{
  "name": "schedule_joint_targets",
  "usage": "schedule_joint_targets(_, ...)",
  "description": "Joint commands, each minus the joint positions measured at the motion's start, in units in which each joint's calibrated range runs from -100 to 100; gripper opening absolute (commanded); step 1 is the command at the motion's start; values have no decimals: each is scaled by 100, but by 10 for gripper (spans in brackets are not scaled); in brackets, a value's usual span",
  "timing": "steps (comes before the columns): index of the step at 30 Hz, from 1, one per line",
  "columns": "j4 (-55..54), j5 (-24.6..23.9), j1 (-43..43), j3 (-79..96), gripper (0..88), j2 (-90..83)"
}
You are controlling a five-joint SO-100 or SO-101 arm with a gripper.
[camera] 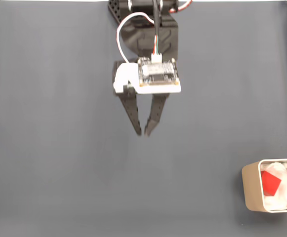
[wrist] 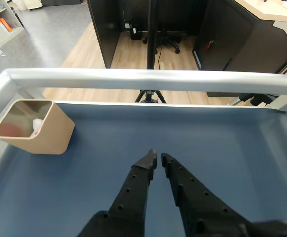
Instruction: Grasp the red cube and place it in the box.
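The red cube (camera: 270,182) lies inside the box (camera: 249,190) on crumpled white lining, at the lower right edge of the fixed view. In the wrist view the beige box (wrist: 49,136) stands at the far left corner of the mat. My gripper (camera: 143,134) hovers over the middle of the mat, far up and left of the box in the fixed view. Its black fingers meet almost tip to tip with nothing between them. The wrist view shows my gripper (wrist: 158,157) pointing at bare mat, with the box well off to its left.
A blue-grey mat (camera: 59,148) covers the table. A silver rail (wrist: 153,79) runs along the far edge in the wrist view, with a tripod and office furniture beyond it. The arm's base (camera: 143,10) sits at the top of the fixed view.
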Motion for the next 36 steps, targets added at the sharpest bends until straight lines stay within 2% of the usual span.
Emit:
schedule_joint_targets(1, -162, 59, 58, 676, 0, -775)
schedule_joint_targets(23, -105, 161, 44, 5540, 0, -4762)
schedule_joint_targets(36, 2247, -269, -20, 5850, 0, -5931)
